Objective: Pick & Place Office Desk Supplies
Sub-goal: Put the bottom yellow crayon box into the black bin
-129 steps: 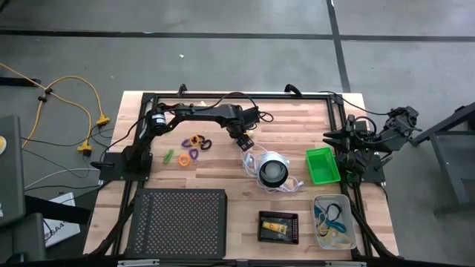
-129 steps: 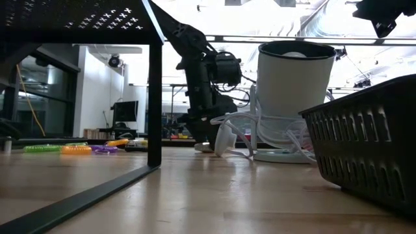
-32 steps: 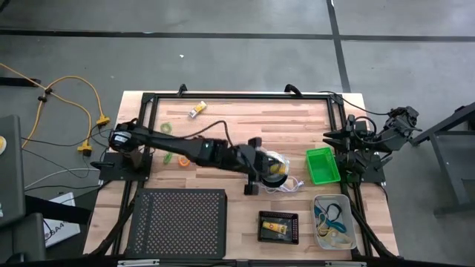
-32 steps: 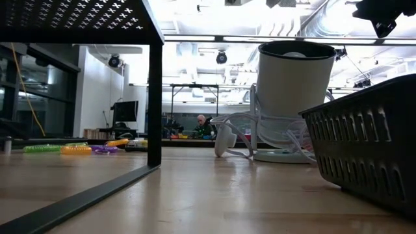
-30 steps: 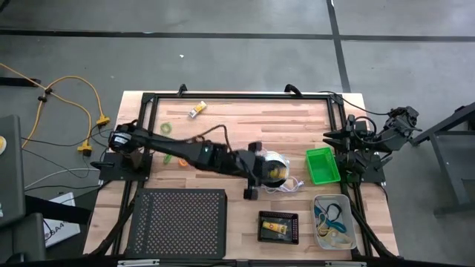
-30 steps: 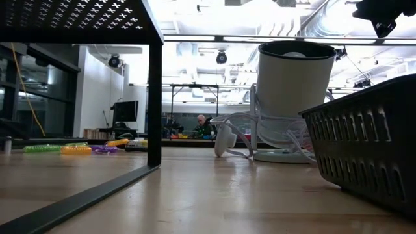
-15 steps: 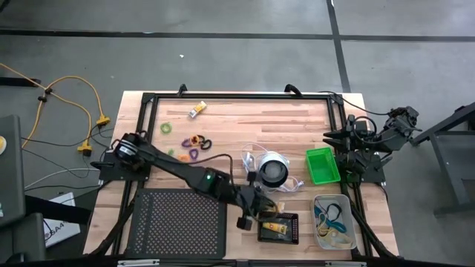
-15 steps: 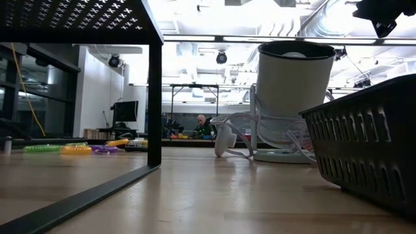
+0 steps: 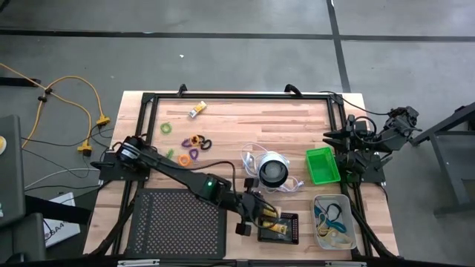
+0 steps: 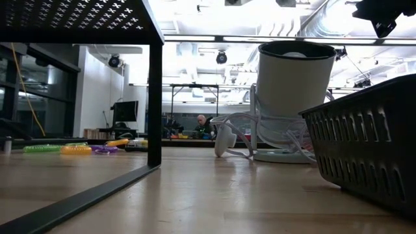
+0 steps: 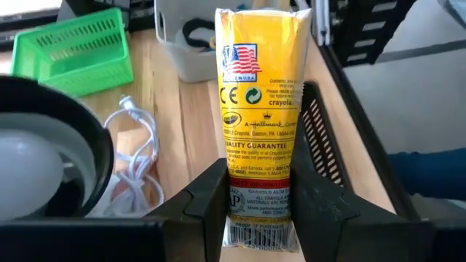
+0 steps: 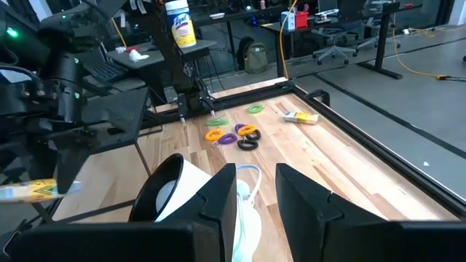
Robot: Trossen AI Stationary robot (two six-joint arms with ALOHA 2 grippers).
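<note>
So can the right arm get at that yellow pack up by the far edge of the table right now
Probably yes. The right claw is open and empty, parked at the table's right side. The pack lies alone on bare wood, nothing over it, though it is a long reach across.

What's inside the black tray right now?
The black tray holds one yellow pack lying flat. The left end effector, gripping another yellow pack, hangs over the tray's left edge and hides that corner.
</note>
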